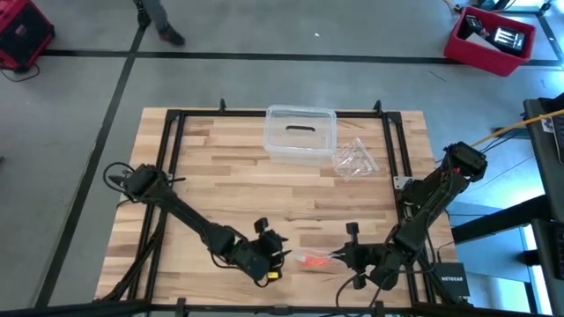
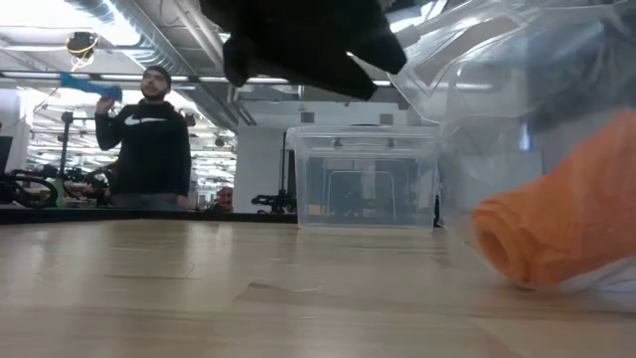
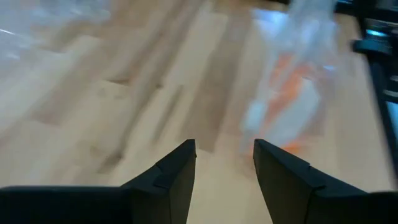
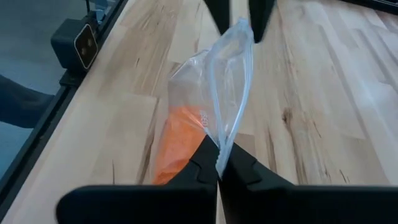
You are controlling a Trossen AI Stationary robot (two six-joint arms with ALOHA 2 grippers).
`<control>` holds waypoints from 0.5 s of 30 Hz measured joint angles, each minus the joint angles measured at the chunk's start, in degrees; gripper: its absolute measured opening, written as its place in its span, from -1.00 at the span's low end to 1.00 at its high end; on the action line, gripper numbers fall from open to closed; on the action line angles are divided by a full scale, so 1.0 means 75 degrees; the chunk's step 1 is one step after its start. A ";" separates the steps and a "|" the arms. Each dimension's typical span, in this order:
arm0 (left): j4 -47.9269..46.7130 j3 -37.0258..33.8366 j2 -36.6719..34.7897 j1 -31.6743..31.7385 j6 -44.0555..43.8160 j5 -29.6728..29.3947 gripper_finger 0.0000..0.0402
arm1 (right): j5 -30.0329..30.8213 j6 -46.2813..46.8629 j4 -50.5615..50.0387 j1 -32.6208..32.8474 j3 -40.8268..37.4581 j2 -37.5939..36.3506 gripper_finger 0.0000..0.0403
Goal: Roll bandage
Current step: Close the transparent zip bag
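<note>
The orange bandage [image 4: 180, 140] hangs as a compact roll inside a clear plastic bag [image 4: 230, 81] held over the wooden table near its near edge; it also shows in the high view [image 1: 310, 261] and the low view [image 2: 566, 229]. My right gripper [image 4: 219, 163] is at the bag's right end, shut on the plastic. My left gripper [image 3: 224, 163] is open at the bag's left end [image 3: 286, 93]; in the right wrist view its two fingers [image 4: 214, 12] stand on either side of the bag's far tip. My right gripper pinches a raised fold of the clear bag [image 4: 219, 146] between its two fingers, coming at a slant from the table's right. The plastic stands up as a ridge from the fingers, while the part with the bandage hangs below them. My left gripper: I cannot tell whether it touches the bag.
A clear plastic box [image 1: 300, 132] stands at the table's far middle, and a crinkled clear bag [image 1: 355, 160] lies to its right. Black frame rails [image 1: 167, 158] run along the table's sides. A person [image 2: 149, 134] stands beyond the far edge.
</note>
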 joint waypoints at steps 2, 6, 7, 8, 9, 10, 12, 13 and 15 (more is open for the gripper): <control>0.0159 0.0001 0.0002 0.0057 0.0170 0.0488 -0.26 | -0.0001 0.0000 -0.0011 0.0000 -0.0002 0.0000 -0.99; 0.0436 0.0001 0.0002 0.0081 0.0428 0.0758 -0.40 | -0.0003 -0.0003 -0.0014 -0.0002 -0.0002 0.0000 -0.99; 0.0468 0.0001 0.0002 0.0089 0.0467 0.0758 -0.43 | -0.0002 -0.0003 -0.0014 -0.0003 -0.0002 0.0000 -0.99; 0.0509 0.0001 0.0002 0.0092 0.0534 0.0761 -0.47 | -0.0003 -0.0017 -0.0017 -0.0003 -0.0002 0.0000 -0.99; 0.0542 0.0001 0.0002 0.0107 0.0608 0.0766 -0.52 | -0.0002 -0.0036 -0.0020 -0.0006 -0.0002 0.0000 -0.99; 0.0573 0.0001 0.0002 0.0121 0.0625 0.0777 -0.56 | -0.0003 -0.0054 -0.0019 -0.0006 -0.0002 0.0000 -0.99; 0.0581 0.0001 0.0002 0.0155 0.0621 0.0789 -0.65 | -0.0003 -0.0055 -0.0033 -0.0006 -0.0002 0.0000 -0.99; 0.0575 0.0001 0.0002 0.0176 0.0627 0.0795 -0.71 | -0.0003 -0.0055 -0.0033 -0.0006 -0.0002 0.0000 -0.99; 0.0580 0.0001 0.0002 0.0208 0.0655 0.0797 -0.83 | -0.0003 -0.0055 -0.0014 -0.0006 -0.0002 0.0000 -0.99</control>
